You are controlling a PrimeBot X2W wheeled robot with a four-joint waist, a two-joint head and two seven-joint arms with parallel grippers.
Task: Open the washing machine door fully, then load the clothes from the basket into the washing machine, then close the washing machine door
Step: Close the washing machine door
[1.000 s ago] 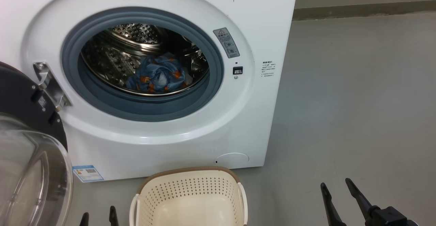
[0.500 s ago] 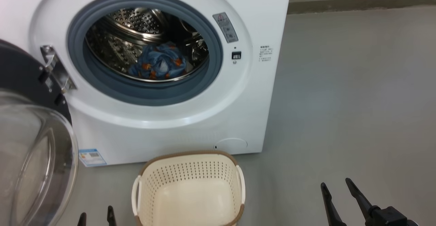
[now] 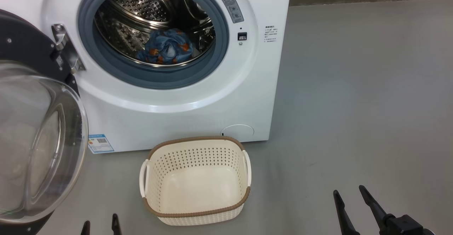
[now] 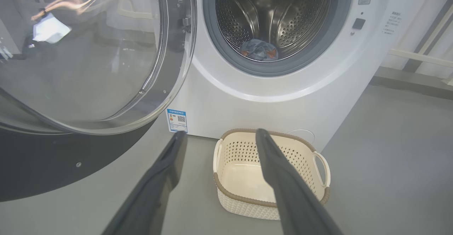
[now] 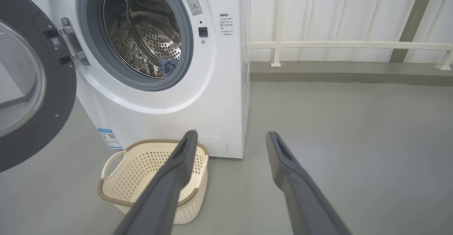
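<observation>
Washing machine door (image 3: 35,139) swung wide at far left, inner face turned outward. Left gripper (image 3: 101,220) low just right of it, jaws released and spread. Clothes (image 3: 166,49) bunched blue and orange inside steel drum (image 3: 141,5) of washing machine (image 3: 177,121). Basket (image 3: 194,213) on grey floor (image 3: 354,86) just before machine front. Right gripper (image 3: 348,190) at lower right over floor, jaws released, wide apart.

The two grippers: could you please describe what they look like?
The left gripper and the right gripper each have two long, slim, dark grey fingers tapering to narrow tips. The right one's show a shallow recess near each tip and join a black blocky base.
</observation>
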